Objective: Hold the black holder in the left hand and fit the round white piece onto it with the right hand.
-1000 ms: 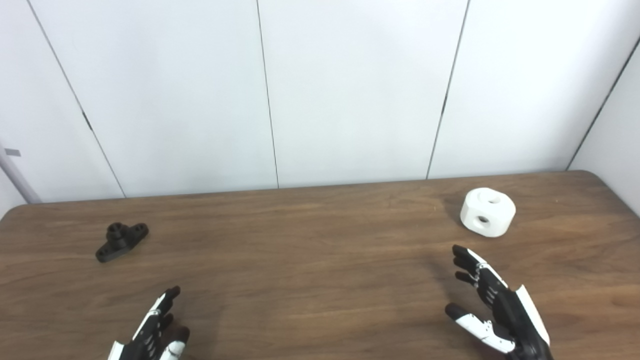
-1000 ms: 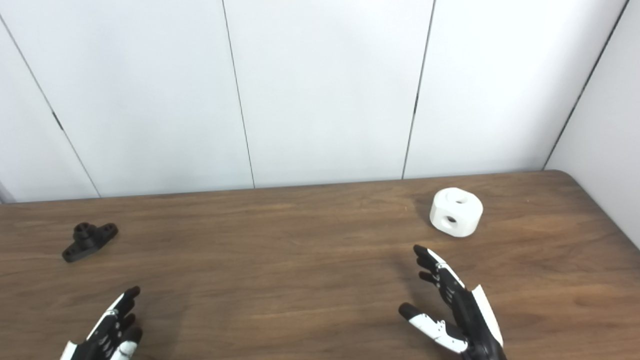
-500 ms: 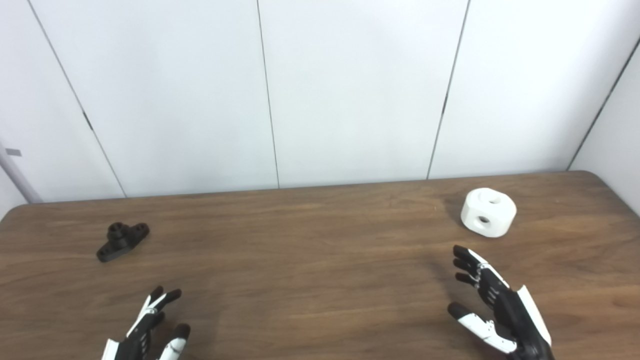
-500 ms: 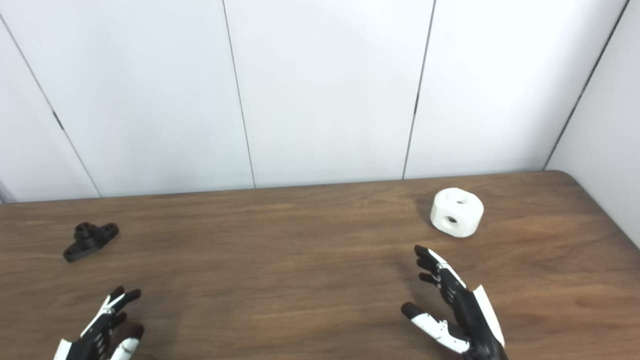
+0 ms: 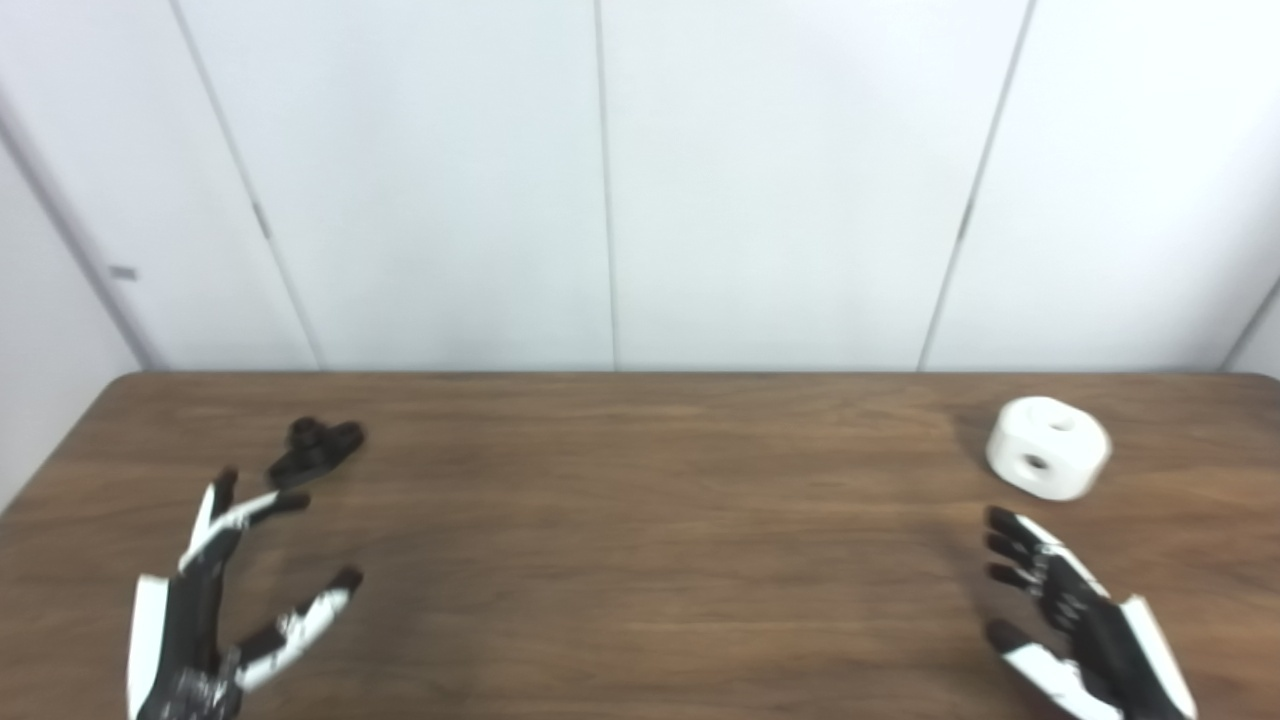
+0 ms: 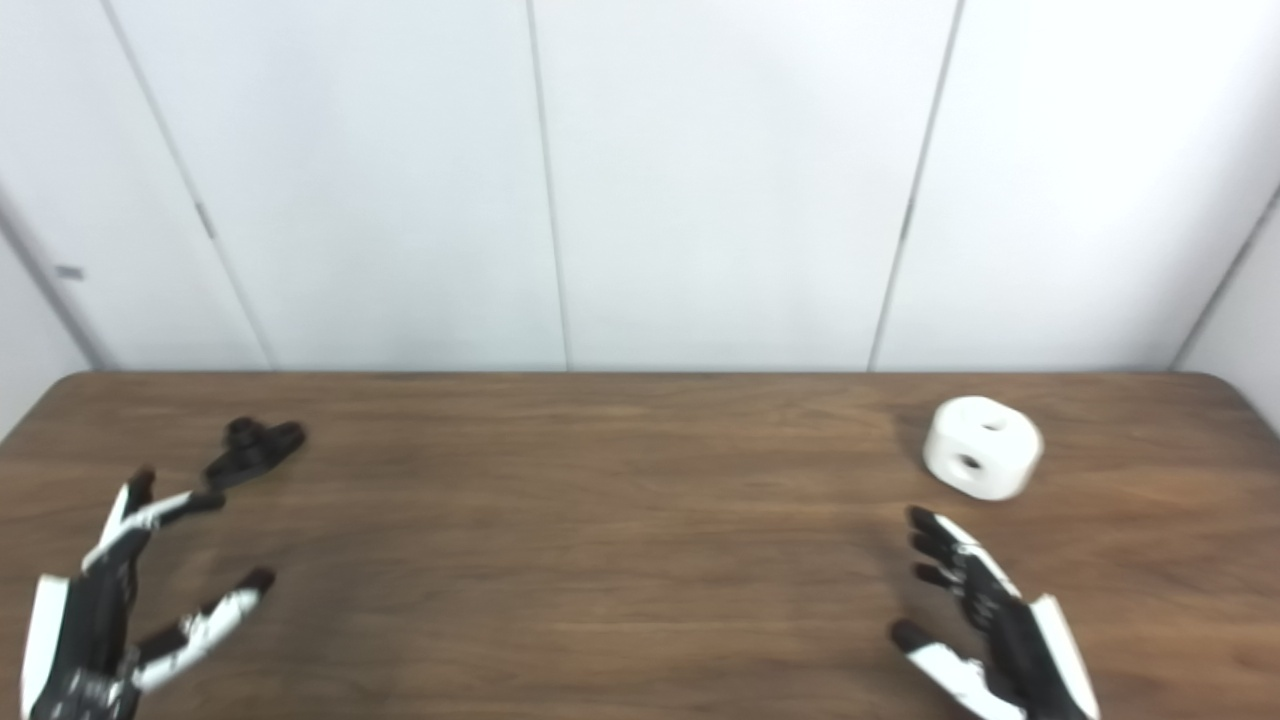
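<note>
The black holder (image 5: 315, 451) lies on the wooden table (image 5: 640, 520) at the far left, a small flanged piece with an upright boss. My left hand (image 5: 215, 600) is open just in front of it, fingertips (image 5: 285, 501) close to the holder without touching. The round white piece (image 5: 1048, 461), with holes on its top and side, rests at the far right. Nearer to me than that piece, my right hand (image 5: 1075, 615) is open and holds nothing. Both views are slightly blurred.
White wall panels (image 5: 600, 180) rise right behind the table's far edge. The table's left edge (image 5: 60, 460) runs close to the holder and my left hand.
The camera has turned left, shifting the whole scene rightward. My left hand has risen and reached forward to just short of the holder, fingers spread wider. The right hand keeps its pose.
</note>
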Robot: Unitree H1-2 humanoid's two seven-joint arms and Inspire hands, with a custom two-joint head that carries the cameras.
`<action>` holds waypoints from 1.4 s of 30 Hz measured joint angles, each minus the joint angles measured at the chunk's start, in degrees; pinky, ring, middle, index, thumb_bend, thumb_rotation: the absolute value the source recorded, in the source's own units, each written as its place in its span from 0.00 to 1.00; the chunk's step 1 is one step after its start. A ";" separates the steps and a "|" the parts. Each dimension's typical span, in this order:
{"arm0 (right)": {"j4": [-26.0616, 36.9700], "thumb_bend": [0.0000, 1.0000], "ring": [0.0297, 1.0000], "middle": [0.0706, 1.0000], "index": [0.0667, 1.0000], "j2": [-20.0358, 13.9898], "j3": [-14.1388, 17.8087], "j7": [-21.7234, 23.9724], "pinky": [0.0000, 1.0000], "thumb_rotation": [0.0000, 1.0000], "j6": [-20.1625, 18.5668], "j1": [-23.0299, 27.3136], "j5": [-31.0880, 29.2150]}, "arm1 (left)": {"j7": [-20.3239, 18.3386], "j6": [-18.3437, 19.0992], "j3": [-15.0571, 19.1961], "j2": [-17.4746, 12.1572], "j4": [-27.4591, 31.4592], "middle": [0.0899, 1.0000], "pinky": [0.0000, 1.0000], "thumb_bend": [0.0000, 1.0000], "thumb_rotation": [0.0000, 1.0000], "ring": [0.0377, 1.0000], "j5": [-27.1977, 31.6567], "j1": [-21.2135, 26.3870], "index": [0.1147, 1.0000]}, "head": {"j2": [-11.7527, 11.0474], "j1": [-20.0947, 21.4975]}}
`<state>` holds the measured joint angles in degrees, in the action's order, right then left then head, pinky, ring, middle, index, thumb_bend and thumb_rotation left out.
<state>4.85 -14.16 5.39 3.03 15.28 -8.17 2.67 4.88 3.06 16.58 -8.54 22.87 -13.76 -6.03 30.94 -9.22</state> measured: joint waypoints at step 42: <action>-9.60 0.67 0.89 0.89 0.85 -5.41 4.35 4.67 0.84 0.75 5.63 4.45 -6.29 | -10.52 24.08 -7.03 -14.89 -17.42 1.00 1.00 1.00 0.28 1.00 -11.53 18.87 0.83 | -4.57 -16.88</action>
<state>-4.74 -19.57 9.75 7.70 20.91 -3.72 -3.62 -5.63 27.14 9.55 -23.42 5.45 -25.28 12.84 26.37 -26.10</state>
